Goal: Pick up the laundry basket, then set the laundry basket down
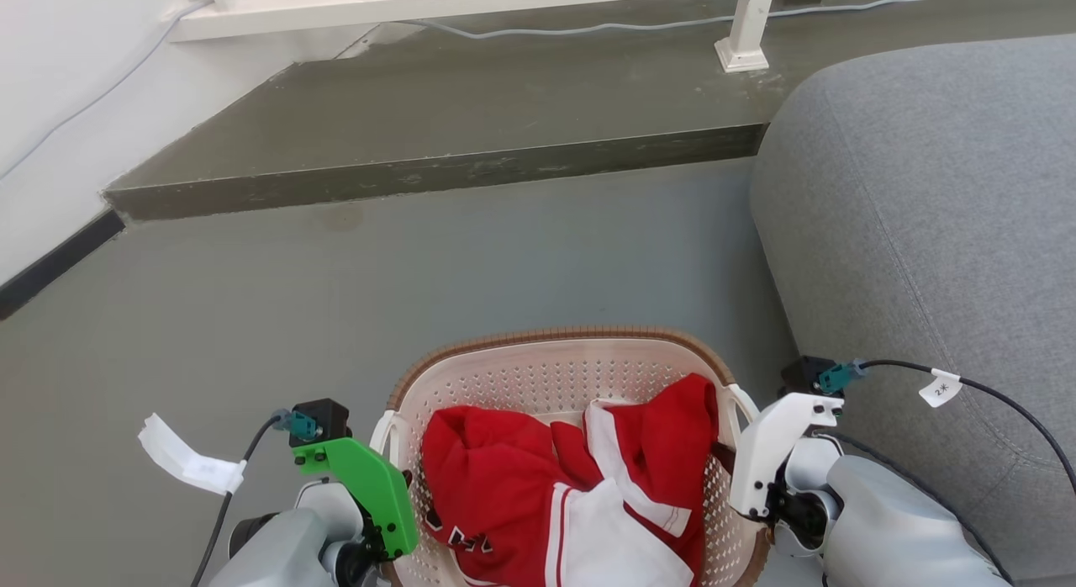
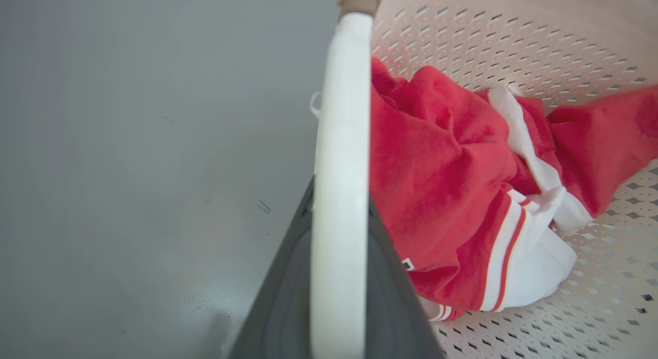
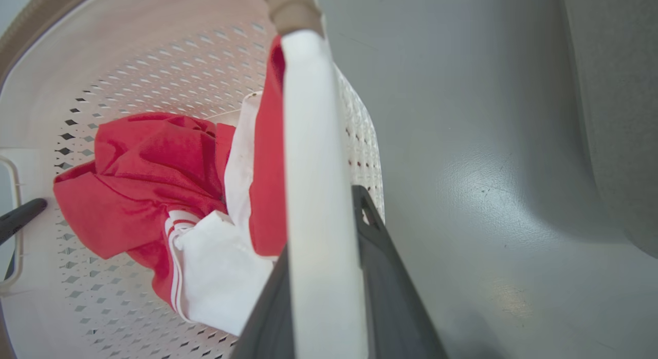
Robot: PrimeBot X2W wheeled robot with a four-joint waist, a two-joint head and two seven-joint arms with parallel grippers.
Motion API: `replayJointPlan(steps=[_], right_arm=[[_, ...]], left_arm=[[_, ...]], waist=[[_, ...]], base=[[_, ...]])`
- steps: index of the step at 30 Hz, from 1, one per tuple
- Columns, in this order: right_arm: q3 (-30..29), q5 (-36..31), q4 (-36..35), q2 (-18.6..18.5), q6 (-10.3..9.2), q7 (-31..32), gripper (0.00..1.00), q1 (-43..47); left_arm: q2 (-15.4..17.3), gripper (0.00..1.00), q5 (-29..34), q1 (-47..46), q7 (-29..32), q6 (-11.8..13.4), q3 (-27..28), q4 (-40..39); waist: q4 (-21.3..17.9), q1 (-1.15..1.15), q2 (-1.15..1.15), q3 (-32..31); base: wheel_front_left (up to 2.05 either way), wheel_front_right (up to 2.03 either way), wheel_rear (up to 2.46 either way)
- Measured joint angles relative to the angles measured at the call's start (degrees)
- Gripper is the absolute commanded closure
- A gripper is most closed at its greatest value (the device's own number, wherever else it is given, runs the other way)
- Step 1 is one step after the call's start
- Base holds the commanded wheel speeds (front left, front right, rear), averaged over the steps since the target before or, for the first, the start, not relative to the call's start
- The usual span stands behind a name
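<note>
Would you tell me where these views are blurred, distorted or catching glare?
Head view: sharp and evenly lit across the laundry basket. Left wrist view: the near left handle is out of focus. Right wrist view: the right handle is blurred too, the rim bows, and pale glare sits on the floor.

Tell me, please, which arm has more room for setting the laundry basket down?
Left. The left gripper, clamped on the laundry basket, has bare floor beside it; the right gripper, clamped on the opposite side, is close to the grey sofa.
</note>
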Motion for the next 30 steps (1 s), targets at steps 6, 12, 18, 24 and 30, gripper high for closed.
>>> replayJointPlan(steps=[6, 12, 18, 24, 30], right_arm=[[0.47, 0.49, -0.10, -0.11, 0.00, 0.00, 1.00, 0.00], [0.81, 0.99, -0.14, -0.20, 0.00, 0.00, 1.00, 0.00], [1.08, 1.49, -0.16, -0.30, 0.00, 0.00, 1.00, -0.01], [1.27, 1.86, -0.30, -0.40, 0.00, 0.00, 1.00, -0.03], [1.59, 2.03, -0.56, -0.46, 0.00, -0.04, 1.00, -0.18]], left_arm=[[0.04, 1.00, -0.36, 0.00, 0.00, 0.00, -0.22, 0.02], [0.04, 1.00, -0.37, -0.01, 0.00, 0.00, -0.41, 0.08], [0.04, 1.00, -0.60, -0.03, -0.04, 0.00, -0.53, 0.16], [0.04, 1.00, -0.89, -0.06, -0.26, 0.00, -0.74, 0.18], [0.04, 1.00, -0.97, -0.21, -0.65, -0.01, -0.87, 0.43]], waist=[[-0.09, 0.00, 0.00, 0.08], [-0.08, 0.00, 0.00, 0.23], [-0.07, 0.00, 0.00, 0.58], [-0.07, 0.00, 0.00, 1.08], [-0.15, 0.00, 0.00, 1.74]], base=[[0.00, 0.00, 0.00], [0.00, 0.00, 0.00], [0.00, 0.00, 0.00], [0.00, 0.00, 0.00], [0.00, 0.00, 0.00]])
